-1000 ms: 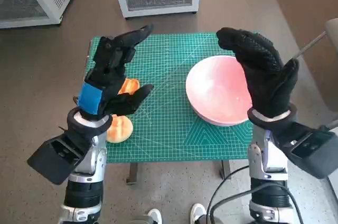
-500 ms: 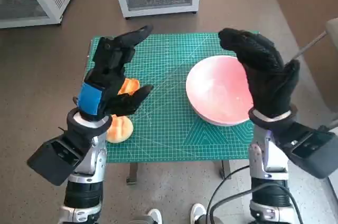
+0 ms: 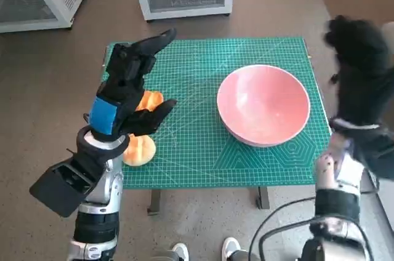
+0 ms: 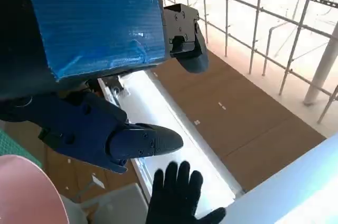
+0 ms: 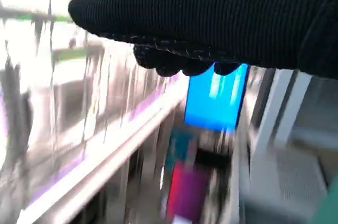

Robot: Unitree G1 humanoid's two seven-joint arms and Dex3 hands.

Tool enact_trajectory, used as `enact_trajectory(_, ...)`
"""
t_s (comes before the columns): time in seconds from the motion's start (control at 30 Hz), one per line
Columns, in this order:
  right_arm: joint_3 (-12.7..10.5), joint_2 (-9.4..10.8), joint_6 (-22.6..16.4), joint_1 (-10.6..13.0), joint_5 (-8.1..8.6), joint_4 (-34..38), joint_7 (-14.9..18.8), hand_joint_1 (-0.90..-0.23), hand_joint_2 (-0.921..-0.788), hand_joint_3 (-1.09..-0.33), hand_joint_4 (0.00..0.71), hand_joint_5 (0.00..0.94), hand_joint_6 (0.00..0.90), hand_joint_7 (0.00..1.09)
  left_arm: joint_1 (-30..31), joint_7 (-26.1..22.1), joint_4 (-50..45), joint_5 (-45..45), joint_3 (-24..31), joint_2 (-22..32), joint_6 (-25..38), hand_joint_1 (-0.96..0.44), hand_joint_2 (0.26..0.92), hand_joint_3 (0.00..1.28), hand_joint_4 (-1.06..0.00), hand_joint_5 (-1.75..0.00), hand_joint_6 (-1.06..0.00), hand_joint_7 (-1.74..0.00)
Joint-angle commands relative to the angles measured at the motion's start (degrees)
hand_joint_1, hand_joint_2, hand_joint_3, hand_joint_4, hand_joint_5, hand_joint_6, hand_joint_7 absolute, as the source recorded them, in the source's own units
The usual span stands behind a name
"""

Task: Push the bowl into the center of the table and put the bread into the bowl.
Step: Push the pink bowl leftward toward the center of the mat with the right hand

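Bowl (image 3: 263,106) is seen right of centre, unpushed; bread (image 3: 140,144) lies lower left; left hand (image 3: 126,92) is spread, empty; right hand (image 3: 362,67), blurred, is probably spread beside the bowl.

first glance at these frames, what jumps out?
The big pink bowl, empty, on the right part of the green cutting mat. Next, the blue-taped left hand raised with fingers spread above the bread near the mat's left edge, holding nothing. The gloved right hand is up off the table's right side, clear of the bowl.
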Motion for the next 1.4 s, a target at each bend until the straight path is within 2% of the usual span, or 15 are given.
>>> enact_trajectory(0.03, -3.4, -1.3, 1.1, -2.4, 0.81, 9.9, -3.8, -0.34, -0.921, -0.563, 0.541, 0.085, 0.218, 0.81, 0.2, 0.0, 0.4, -0.5, 0.3, -0.2, -0.7, -0.43, 0.921, 0.36, -0.03, -0.51, 0.0, -0.84)
enact_trajectory(0.3, -8.9, -3.2, 9.0, -6.0, 5.12, 21.7, -5.2, -0.324, -0.921, -0.588, 0.56, 0.089, 0.229, 0.82, 0.3, 0.3, 0.6, -0.2, 0.2, -0.4, -0.9, -0.42, 0.921, 0.36, -0.04, -0.5, 0.0, -0.83)
enact_trajectory(0.43, -10.8, -3.6, 12.7, -6.7, 6.13, 25.6, -6.3, -0.315, -0.921, -0.596, 0.562, 0.075, 0.254, 0.77, 0.3, 0.5, 0.4, -0.1, 0.1, -0.6, -0.7, -0.42, 0.921, 0.36, -0.04, -0.5, 0.0, -0.84)
enact_trajectory(0.57, -11.4, -3.4, 14.9, -6.6, 5.95, 27.9, -7.8, -0.304, -0.921, -0.598, 0.563, 0.054, 0.283, 0.72, 0.2, 0.7, 0.3, 0.1, 0.1, -0.7, -0.5, -0.42, 0.921, 0.36, -0.05, -0.5, 0.0, -0.85)
enact_trajectory(0.7, -11.8, -3.0, 16.5, -5.9, 5.82, 29.5, -7.8, -0.295, -0.921, -0.611, 0.55, 0.03, 0.303, 0.67, 0.2, 0.8, 0.5, 0.4, 0.1, -0.7, -0.8, -0.42, 0.921, 0.36, -0.05, -0.5, 0.0, -0.85)
enact_trajectory(0.83, -11.2, -2.8, 18.0, -4.9, 4.81, 30.8, -7.4, -0.287, -0.921, -0.617, 0.525, 0.012, 0.303, 0.66, 0.4, 0.6, 0.4, 0.0, 0.1, -0.6, -0.7, -0.42, 0.921, 0.36, -0.05, -0.5, 0.0, -0.85)
enact_trajectory(0.97, -11.2, -2.4, 19.9, -4.7, 4.65, 31.5, -7.6, -0.29, -0.921, -0.619, 0.505, 0.003, 0.283, 0.63, 0.6, 0.5, 0.2, -0.2, 0.2, -0.5, -0.7, -0.43, 0.921, 0.36, -0.05, -0.5, 0.0, -0.85)
enact_trajectory(1.1, -11.0, -1.7, 21.2, -4.6, 4.29, 31.9, -8.1, -0.278, -0.921, -0.614, 0.502, 0.002, 0.274, 0.62, 0.8, 0.4, 0.1, -0.2, 0.3, -0.3, -0.6, -0.43, 0.921, 0.36, -0.05, -0.5, 0.0, -0.85)
enact_trajectory(1.3, -10.2, -0.3, 22.3, -4.9, 2.61, 32.2, -9.5, -0.289, -0.921, -0.605, 0.507, 0.004, 0.279, 0.6, 1.1, 0.6, -0.2, 0.0, 0.4, 0.0, -0.3, -0.43, 0.921, 0.36, -0.05, -0.49, 0.0, -0.85)
enact_trajectory(1.4, -10.3, 0.8, 23.1, -5.4, 2.64, 32.3, -9.5, -0.295, -0.921, -0.595, 0.522, 0.008, 0.296, 0.57, 1.2, 0.7, -0.3, 0.1, 0.5, 0.1, -0.3, -0.43, 0.921, 0.36, -0.06, -0.49, 0.0, -0.84)
